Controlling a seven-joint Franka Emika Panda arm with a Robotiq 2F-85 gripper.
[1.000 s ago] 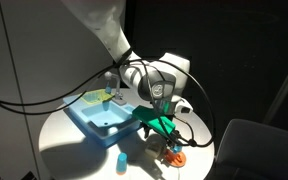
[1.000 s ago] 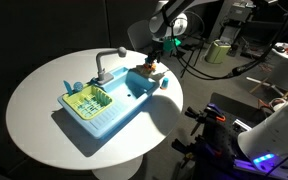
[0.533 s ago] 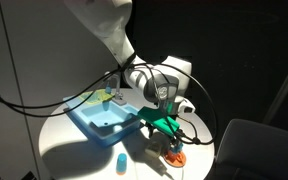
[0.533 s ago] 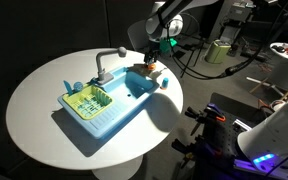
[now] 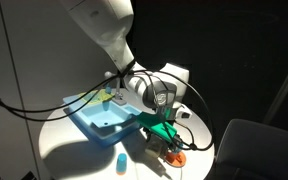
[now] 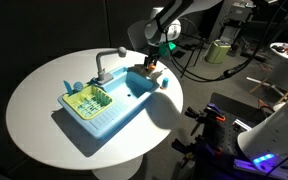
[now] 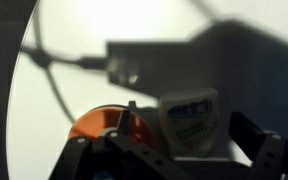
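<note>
Risk lies mostly in how close everything sits to the table (image 5: 56,142) edge. The gripper (image 5: 165,137) hangs with its jaws spread wide and nothing between them, just above the orange piece (image 5: 177,156). That piece rests on the table beside the sink (image 5: 92,118) corner and near the rim. In the wrist view the orange piece (image 7: 97,125) lies off to one side of the jaw line, not centred, with a white tag (image 7: 189,120) beside it; what that tag belongs to I cannot tell. A straight descent from here could land a finger on top of the piece or nudge it sideways, and so near the rim it may slide off. The sink corner is close enough for a finger to catch it. Hard shadow blurs the piece's outline, so height is easy to misjudge. A cable (image 7: 52,70) trails nearby and might snag.
</note>
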